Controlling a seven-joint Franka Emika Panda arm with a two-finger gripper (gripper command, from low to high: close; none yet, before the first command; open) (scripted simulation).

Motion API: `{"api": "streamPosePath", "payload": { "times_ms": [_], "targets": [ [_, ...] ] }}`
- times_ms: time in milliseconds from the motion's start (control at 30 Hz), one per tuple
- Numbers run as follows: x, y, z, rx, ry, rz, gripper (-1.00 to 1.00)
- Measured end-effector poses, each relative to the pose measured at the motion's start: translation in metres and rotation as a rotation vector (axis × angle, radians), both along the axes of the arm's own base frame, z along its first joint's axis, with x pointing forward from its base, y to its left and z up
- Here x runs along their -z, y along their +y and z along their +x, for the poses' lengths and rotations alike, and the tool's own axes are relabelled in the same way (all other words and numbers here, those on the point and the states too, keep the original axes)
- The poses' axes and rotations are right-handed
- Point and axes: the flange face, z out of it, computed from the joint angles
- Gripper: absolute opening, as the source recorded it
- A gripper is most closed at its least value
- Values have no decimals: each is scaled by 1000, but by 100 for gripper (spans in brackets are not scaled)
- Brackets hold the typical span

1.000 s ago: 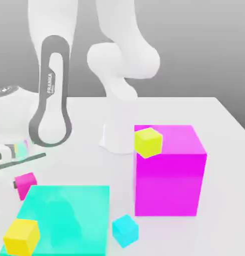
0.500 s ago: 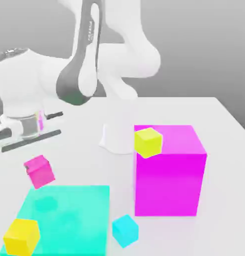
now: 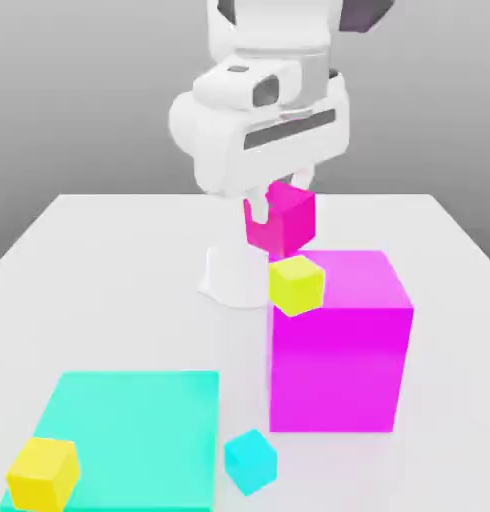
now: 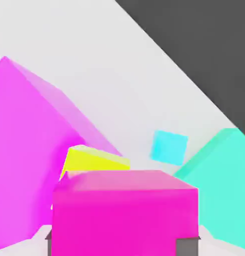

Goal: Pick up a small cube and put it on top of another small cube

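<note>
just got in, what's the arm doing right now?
The gripper holds the small magenta cube in the air, just above the lemon-yellow cube that sits on the edge of the big magenta block. It is not set down yet. A cyan cube and a golden-yellow cube lie aside.
</note>
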Motion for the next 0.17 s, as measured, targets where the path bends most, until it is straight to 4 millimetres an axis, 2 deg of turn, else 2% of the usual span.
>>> {"api": "streamPosePath", "payload": {
  "times_ms": [67, 100, 167],
  "targets": [
    [25, 2, -1, -1, 0, -2, -100],
    [35, 2, -2, -2, -1, -2, 100],
    [35, 2, -2, -2, -1, -2, 100]
  ]
}}
